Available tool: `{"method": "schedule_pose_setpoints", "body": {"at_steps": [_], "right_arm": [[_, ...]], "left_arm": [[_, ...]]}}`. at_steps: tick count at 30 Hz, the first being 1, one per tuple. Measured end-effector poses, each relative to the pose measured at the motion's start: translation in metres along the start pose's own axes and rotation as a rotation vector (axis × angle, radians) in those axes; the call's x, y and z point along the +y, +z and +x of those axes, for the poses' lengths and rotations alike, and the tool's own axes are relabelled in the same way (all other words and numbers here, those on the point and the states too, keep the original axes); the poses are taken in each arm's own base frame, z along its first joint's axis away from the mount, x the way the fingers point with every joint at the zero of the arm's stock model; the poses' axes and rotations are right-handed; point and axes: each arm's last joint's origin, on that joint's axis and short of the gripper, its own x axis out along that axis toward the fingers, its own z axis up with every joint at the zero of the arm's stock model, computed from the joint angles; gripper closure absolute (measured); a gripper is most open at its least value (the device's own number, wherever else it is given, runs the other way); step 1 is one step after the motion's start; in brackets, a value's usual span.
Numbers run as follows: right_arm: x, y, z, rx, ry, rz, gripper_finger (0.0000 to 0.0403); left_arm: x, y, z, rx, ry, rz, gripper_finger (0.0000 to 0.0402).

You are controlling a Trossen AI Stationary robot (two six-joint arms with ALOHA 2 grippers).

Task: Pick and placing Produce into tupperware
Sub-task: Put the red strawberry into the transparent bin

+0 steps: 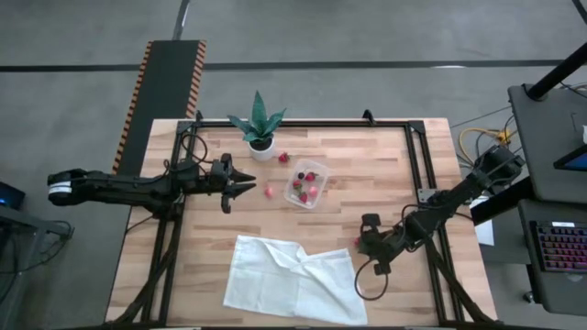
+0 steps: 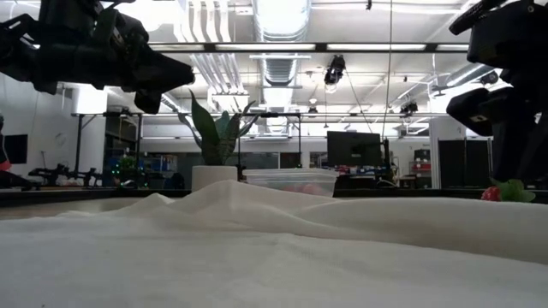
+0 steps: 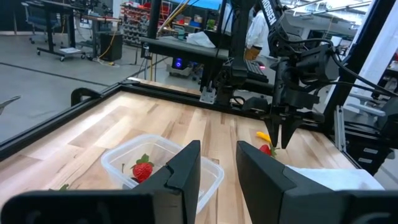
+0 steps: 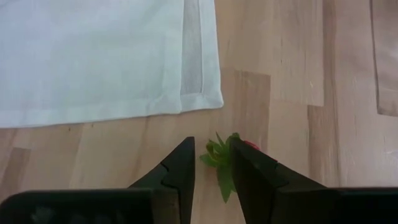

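The clear tupperware (image 1: 304, 184) stands mid-table and holds strawberries (image 3: 142, 170) and a dark berry (image 1: 300, 174). Loose strawberries lie on the table by the plant pot (image 1: 283, 158) and left of the tupperware (image 1: 269, 191). My left gripper (image 1: 246, 183) hovers open and empty left of the tupperware. My right gripper (image 4: 212, 163) points down at the table's right, by the white cloth's corner. Its fingers stand narrowly apart on either side of the leafy top of a strawberry (image 4: 219, 155) lying on the table. A small orange-yellow piece (image 3: 262, 135) lies beside it. My right gripper comes at the strawberry from above, pointing down, with the green leaves (image 4: 214, 154) in the gap and the red body (image 4: 251, 145) showing past one finger. The strawberry sits at table level (image 2: 492, 194). I cannot tell whether the fingers touch it.
A white cloth (image 1: 293, 273) lies spread at the table's near middle, its corner (image 4: 211, 96) close to my right gripper. A green plant in a white pot (image 1: 260, 145) stands at the far edge. A black frame (image 1: 417, 156) runs along the table's sides.
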Motion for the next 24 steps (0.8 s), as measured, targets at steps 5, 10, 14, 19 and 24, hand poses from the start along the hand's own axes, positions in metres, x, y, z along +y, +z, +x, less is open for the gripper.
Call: {"method": "schedule_pose_setpoints", "body": {"at_steps": [5,10,14,19,24], "right_arm": [[-0.0004,-0.0023,0.0017,-0.006,0.006,0.002,0.0314],[-0.0010,-0.0050,0.0035,-0.011,0.009,0.004,0.0320],[-0.0013,-0.0068,0.0053,-0.026,0.015,0.008,0.0321],[-0.0013,-0.0072,0.0056,-0.029,0.016,0.009,0.0324],[-0.0013,-0.0072,0.0056,-0.028,0.016,0.008,0.0336]], "left_arm": [[0.0000,0.0000,0.0000,0.000,0.000,0.001,0.0313],[0.0000,0.0000,0.0000,0.000,0.000,0.001,0.0313],[0.0000,0.0000,0.0000,0.000,0.000,0.002,0.0313],[0.0000,0.0000,0.0000,0.000,0.000,0.002,0.0313],[0.0000,0.0000,0.0000,0.000,0.000,0.002,0.0313]]}}
